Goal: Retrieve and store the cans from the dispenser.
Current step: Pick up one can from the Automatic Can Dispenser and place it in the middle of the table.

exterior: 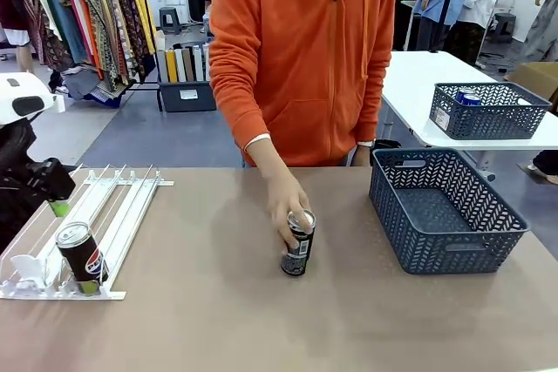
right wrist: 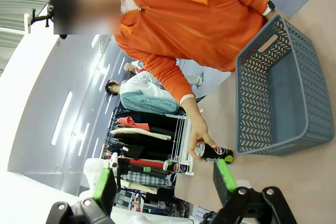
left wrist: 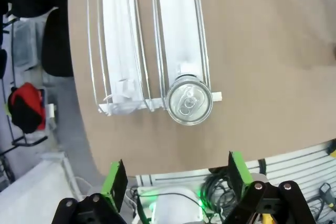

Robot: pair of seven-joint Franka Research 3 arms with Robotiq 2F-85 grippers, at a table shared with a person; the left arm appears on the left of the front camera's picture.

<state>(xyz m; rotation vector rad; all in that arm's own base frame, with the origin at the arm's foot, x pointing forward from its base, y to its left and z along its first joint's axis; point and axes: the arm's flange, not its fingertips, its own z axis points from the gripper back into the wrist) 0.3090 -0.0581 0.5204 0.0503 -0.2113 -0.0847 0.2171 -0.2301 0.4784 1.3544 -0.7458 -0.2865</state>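
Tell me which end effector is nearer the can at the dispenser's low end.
Left. The left end effector hangs open above the dispenser, close to that can. The right end effector is far across the table, on the basket side.

The person's hand (exterior: 283, 202) covers part of one can (exterior: 297, 257). The dark left arm (exterior: 26, 182) hides the far left corner of the dispenser (exterior: 122, 206). In the left wrist view, the dispenser (left wrist: 178, 35) runs off the top edge.

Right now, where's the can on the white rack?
Front view: the cola can sits at the near end of the dispenser, on the robot's left, beside a white stopper.
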